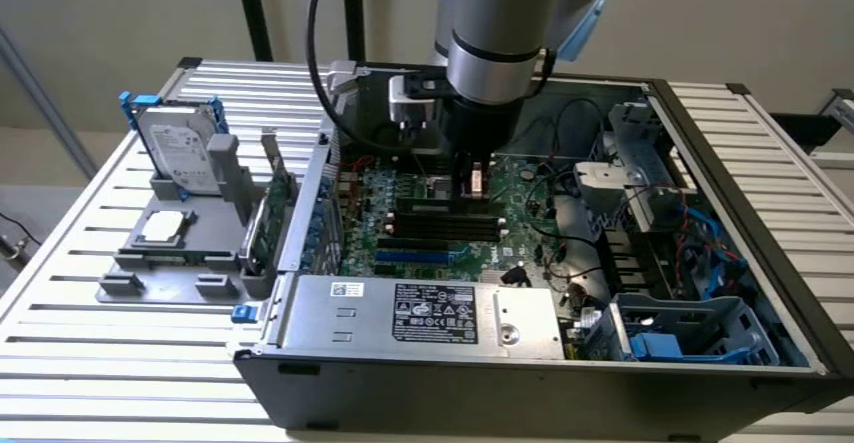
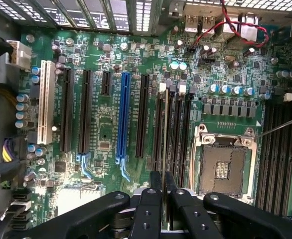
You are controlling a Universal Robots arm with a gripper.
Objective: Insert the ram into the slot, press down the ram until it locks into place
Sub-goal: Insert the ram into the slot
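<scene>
So the gripper (image 2: 163, 180) is clamped on the ram (image 2: 165, 130), pinching the stick edge-on between its two fingers. In the wrist view the stick stands upright right along the slot (image 2: 159, 124), which looks like the one on the blue slot (image 2: 124, 117) side of the bank of black memory slots next to the CPU socket (image 2: 224, 162). In the exterior view the arm (image 1: 501, 33) reaches down into the open PC case (image 1: 400, 388) over the motherboard. I honestly can't tell if the bottom edge is in the channel or just above it. My take for doing this bit right: the stick has to be dead parallel to the slot and vertical, not leaning toward the neighbours, since they're packed tight. The push should go straight down and even, or one end seats while the other rides up. The white end clip (image 2: 162, 88) looks like the thing to watch for the lock.
</scene>
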